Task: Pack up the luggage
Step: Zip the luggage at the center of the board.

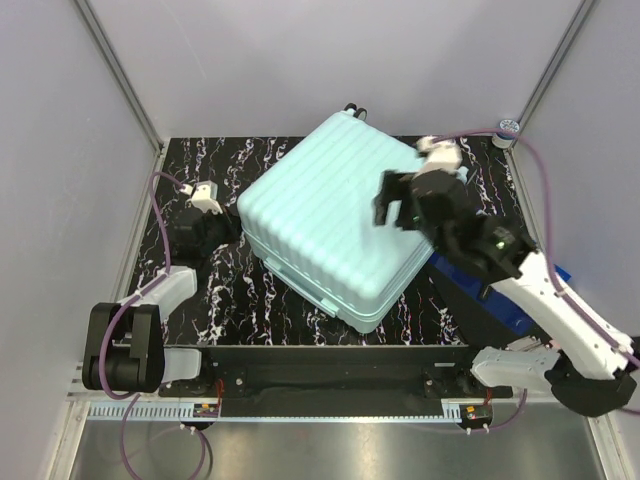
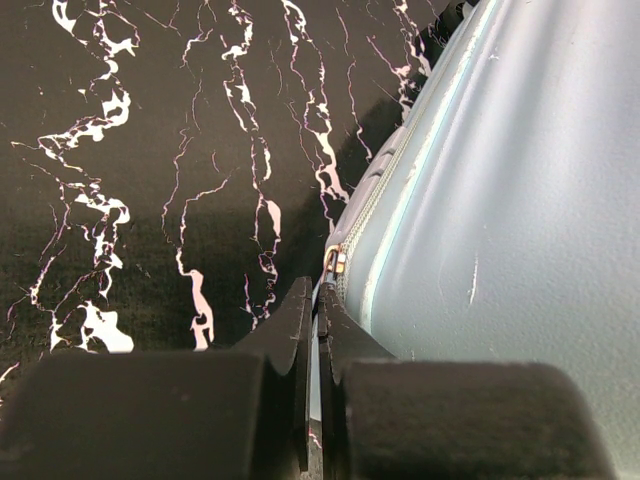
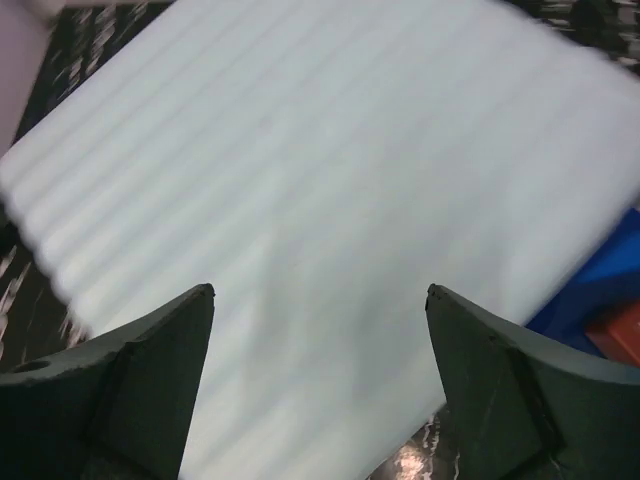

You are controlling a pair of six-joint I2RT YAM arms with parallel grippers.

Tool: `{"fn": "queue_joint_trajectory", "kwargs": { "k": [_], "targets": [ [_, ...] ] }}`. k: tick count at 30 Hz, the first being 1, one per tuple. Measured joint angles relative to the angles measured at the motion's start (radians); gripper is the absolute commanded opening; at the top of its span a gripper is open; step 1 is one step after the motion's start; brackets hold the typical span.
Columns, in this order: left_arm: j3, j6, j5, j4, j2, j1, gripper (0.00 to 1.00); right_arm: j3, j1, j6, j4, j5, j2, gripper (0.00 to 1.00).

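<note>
Two grippers attend the closed mint-green ribbed hard-shell suitcase (image 1: pixel 330 225) lying on the black marbled table (image 1: pixel 230 290): left gripper (image 2: pixel 318 300), fingers together, beside its small metal zipper pull (image 2: pixel 335 262), likely to zip; right gripper (image 3: pixel 318 290) spread wide above the shell.

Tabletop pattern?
Black tabletop with white marble-like veining; clearest in the left wrist view.

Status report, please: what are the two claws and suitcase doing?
Left gripper shut by suitcase zipper. Right gripper open over closed suitcase. Blue box alongside.
</note>
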State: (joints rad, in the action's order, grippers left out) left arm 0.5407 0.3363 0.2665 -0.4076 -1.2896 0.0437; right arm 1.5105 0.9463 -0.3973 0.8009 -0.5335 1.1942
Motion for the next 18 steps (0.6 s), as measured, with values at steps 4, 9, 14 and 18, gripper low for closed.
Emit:
{"fn": "queue_joint_trajectory", "kwargs": {
  "k": [4, 9, 14, 18],
  "targets": [
    [-0.002, 0.0, 0.0, -0.004, 0.0, 0.0, 0.0, -0.058, -0.314, -0.087, 0.039, -0.004, -0.091, 0.95],
    [-0.005, 0.0, 0.0, -0.01, 0.0, 0.0, 0.0, -0.248, -0.679, -0.157, 0.048, 0.088, -0.215, 0.98],
    [-0.005, 0.001, 0.004, -0.013, 0.0, -0.006, 0.0, -0.443, -0.983, -0.182, -0.002, 0.227, -0.235, 0.94],
    [-0.007, 0.002, 0.01, -0.019, 0.0, -0.009, 0.0, -0.602, -1.049, -0.207, -0.072, 0.365, -0.175, 0.89]
  ]
}}
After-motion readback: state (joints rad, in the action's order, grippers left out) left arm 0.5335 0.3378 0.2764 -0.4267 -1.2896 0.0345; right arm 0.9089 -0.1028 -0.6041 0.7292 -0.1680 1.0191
